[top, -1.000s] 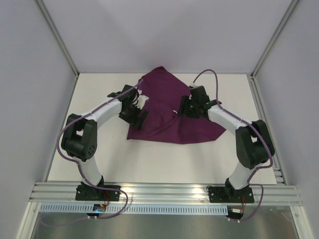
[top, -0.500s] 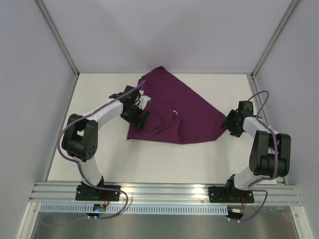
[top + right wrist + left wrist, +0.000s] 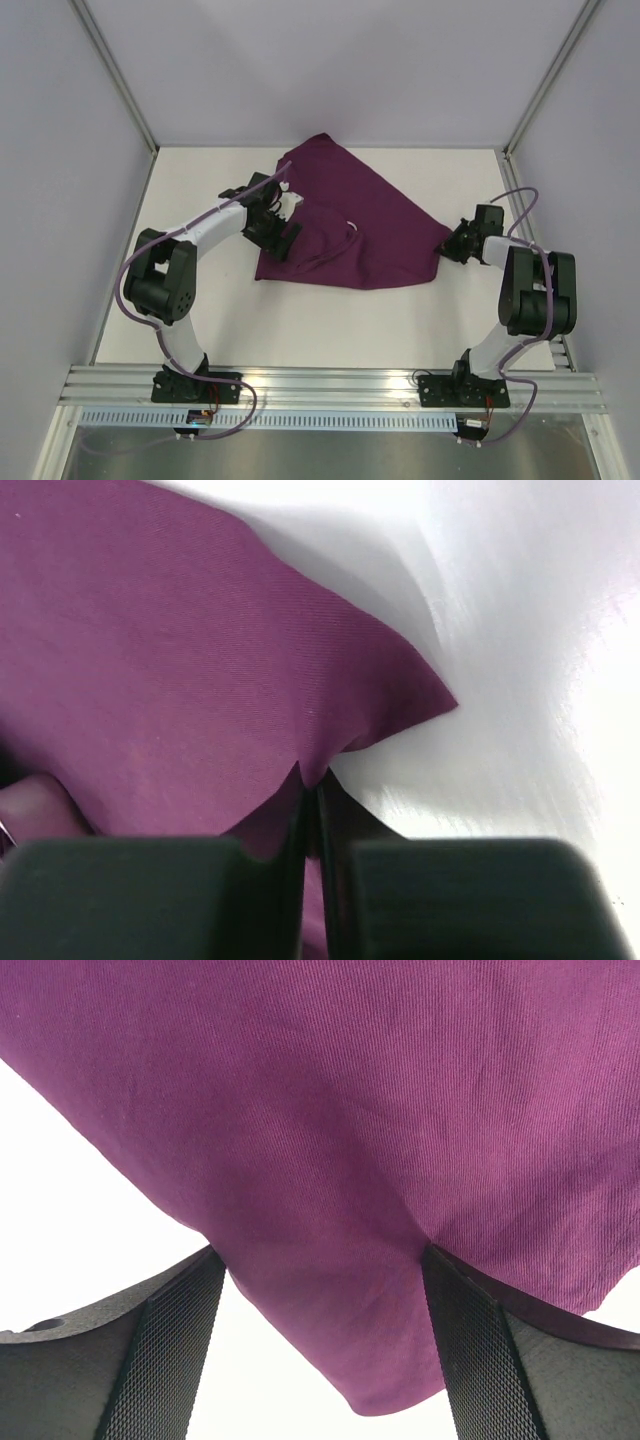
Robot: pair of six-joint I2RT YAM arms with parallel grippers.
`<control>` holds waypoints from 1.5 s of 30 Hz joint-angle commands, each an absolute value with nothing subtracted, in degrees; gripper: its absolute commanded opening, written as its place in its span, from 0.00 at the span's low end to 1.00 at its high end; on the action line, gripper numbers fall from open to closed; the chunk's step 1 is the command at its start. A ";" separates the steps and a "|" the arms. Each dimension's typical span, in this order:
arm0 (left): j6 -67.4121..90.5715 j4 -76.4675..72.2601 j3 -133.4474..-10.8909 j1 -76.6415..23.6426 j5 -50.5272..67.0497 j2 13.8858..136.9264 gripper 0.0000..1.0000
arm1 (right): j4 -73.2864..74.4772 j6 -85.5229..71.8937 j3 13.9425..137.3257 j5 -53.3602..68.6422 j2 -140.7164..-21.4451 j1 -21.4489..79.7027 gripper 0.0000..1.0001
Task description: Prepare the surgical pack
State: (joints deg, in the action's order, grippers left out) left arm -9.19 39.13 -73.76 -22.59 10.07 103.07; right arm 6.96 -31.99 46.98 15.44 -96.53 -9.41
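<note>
I see right pincer (image 3: 310, 782) clenched on purple cloth (image 3: 365, 215), 3 o'clock corner | left pincer (image 3: 322, 1257) spread wide, 9 o'clock edge

cloth (image 3: 360, 225) on table (image 3: 300, 320), between left gripper (image 3: 283, 222), right gripper (image 3: 446, 247)

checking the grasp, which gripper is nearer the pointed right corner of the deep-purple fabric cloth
Right. The right gripper is pinched shut on the deep-purple fabric cloth at that corner; the left gripper stands open around the cloth's far left edge.
</note>
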 commanded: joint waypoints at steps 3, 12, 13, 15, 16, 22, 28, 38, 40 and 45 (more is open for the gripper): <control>-8.27 37.89 -71.73 -23.11 13.18 101.43 0.85 | 9.22 -33.58 45.52 15.38 -93.96 -9.05 0.00; -7.82 39.81 -71.54 -23.99 16.79 100.46 0.84 | 18.63 -32.78 54.74 4.23 -83.33 5.78 0.01; -8.08 40.16 -71.72 -23.99 16.96 100.11 0.84 | 18.98 -33.04 55.97 2.22 -82.89 9.54 0.00; -8.17 41.04 -72.42 -23.99 17.31 98.79 0.85 | 19.42 -34.18 59.05 0.19 -82.53 15.08 0.00; -8.43 41.48 -72.68 -23.99 17.49 98.27 0.85 | 19.51 -34.45 60.02 0.09 -82.70 16.94 0.01; -9.40 42.89 -72.34 -23.91 19.42 95.63 0.86 | 17.06 -39.10 66.79 -2.90 -86.48 29.78 0.00; -8.88 42.37 -72.24 -23.91 21.44 98.61 0.82 | 10.91 -45.16 74.25 -3.25 -94.12 39.97 0.00; -8.53 41.04 -72.69 -23.91 21.09 99.05 0.79 | 1.85 -55.01 76.82 -6.50 -102.74 44.65 0.00; -8.44 40.87 -72.60 -23.91 21.18 99.05 0.79 | 0.62 -56.86 76.29 -6.94 -104.23 44.56 0.01; -8.61 40.69 -72.51 -23.82 21.01 98.96 0.78 | -3.08 -60.90 79.00 -6.16 -107.22 44.65 0.00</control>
